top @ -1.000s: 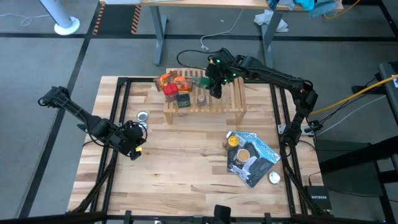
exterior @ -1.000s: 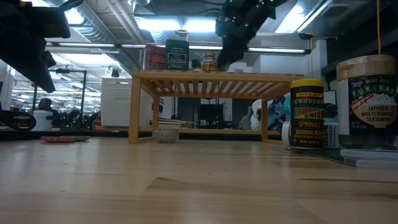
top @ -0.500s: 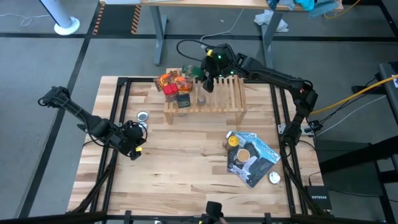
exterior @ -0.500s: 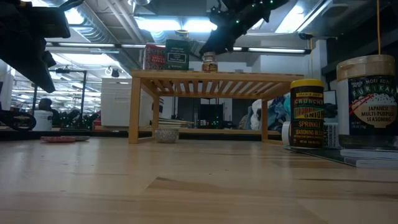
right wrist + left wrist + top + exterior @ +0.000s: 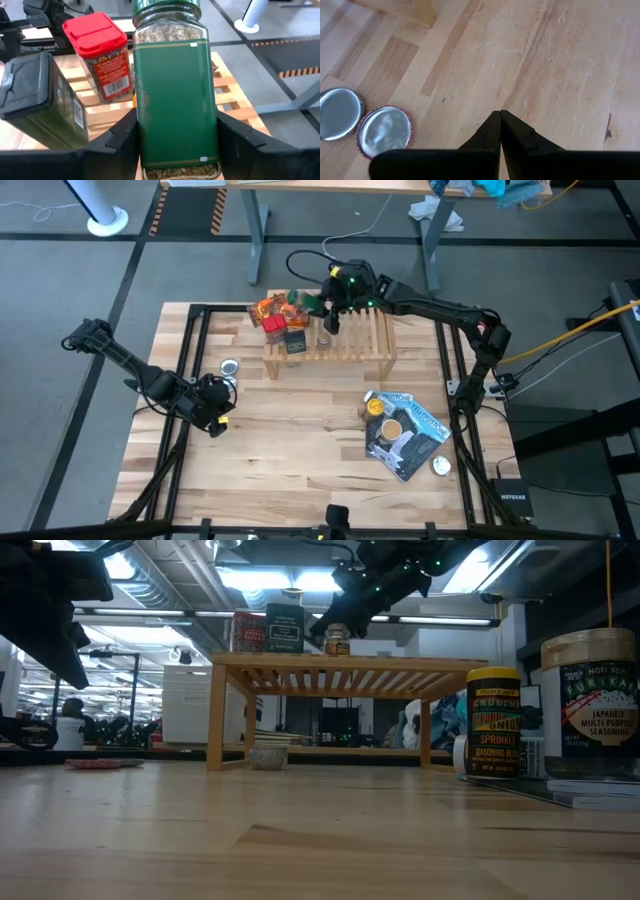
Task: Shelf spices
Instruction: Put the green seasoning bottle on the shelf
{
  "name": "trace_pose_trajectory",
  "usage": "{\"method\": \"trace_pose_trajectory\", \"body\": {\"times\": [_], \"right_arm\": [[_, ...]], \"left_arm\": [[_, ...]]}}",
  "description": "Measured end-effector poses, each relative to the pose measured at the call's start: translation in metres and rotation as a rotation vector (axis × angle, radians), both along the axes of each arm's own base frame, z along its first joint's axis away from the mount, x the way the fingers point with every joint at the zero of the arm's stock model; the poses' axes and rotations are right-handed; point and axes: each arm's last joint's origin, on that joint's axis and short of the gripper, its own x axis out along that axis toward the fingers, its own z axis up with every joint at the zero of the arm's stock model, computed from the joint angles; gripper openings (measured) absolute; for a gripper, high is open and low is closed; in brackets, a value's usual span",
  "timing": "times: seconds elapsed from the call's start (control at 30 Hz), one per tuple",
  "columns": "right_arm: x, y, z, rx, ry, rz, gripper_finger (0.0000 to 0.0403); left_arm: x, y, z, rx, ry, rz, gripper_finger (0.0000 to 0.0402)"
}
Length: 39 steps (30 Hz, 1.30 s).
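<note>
My right gripper (image 5: 328,304) reaches over the far side of the light-wood shelf (image 5: 360,340) and is shut on a tall green-capped jar (image 5: 175,100), which it holds in the air above the shelf. A red-capped jar (image 5: 100,55), a dark square tin (image 5: 35,100) and orange packets (image 5: 268,308) crowd the shelf's left end. A small jar (image 5: 323,337) stands upright on the slats, also in the low view (image 5: 337,640). My left gripper (image 5: 499,117) is shut and hovers over the table's left part (image 5: 217,417), touching nothing. My right gripper pinches the green-capped jar between its two fingers, one on each side wall of its body (image 5: 142,125), about mid-height. The fingers (image 5: 235,140) come roughly level from the table's right. The jar is tilted, its cap leaning toward the table's left; its base lies below the picture's edge.
A blue-and-black pouch (image 5: 405,430) lies on the table's right part with a yellow-capped jar (image 5: 376,407) and a tan-capped jar (image 5: 391,427) on it. Silver discs lie left of the shelf (image 5: 229,367), seen in the left wrist view (image 5: 385,130), and near the pouch (image 5: 441,466).
My right gripper has carried the green-capped jar slightly up and toward the table's left and far edge. The small jar has stayed upright on the shelf.
</note>
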Motion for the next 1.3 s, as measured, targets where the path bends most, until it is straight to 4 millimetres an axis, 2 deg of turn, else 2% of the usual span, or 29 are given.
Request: {"method": "trace_pose_trajectory", "body": {"times": [0.5, 0.7, 0.97, 1.07, 1.17, 1.3], "right_arm": [[-0.001, 0.003, 0.013, -0.012, -0.087, 0.059, 0.0204], [-0.009, 0.008, 0.028, -0.023, -0.124, 0.077, 0.0204], [-0.047, 0.028, 0.069, -0.117, -0.156, 0.069, 0.0204], [-0.066, 0.038, 0.077, -0.146, -0.179, 0.047, 0.0204], [-0.083, 0.048, 0.074, -0.177, -0.209, 0.019, 0.0204], [-0.099, 0.057, 0.058, -0.187, -0.261, 0.006, 0.0204]], "left_arm": [[0.0, 0.0, 0.0, 0.0, 0.0, 0.0, 0.0001], [0.0, 0.0, 0.0, 0.0, 0.0, 0.0, 0.0001], [0.0, 0.0, 0.0, 0.0, 0.0, 0.0, 0.0001], [0.0, 0.0, 0.0, 0.0, 0.0, 0.0, 0.0001], [0.0, 0.0, 0.0, 0.0, 0.0, 0.0, 0.0001], [0.0, 0.0, 0.0, -0.001, 0.0, 0.0, 0.0001]]}}
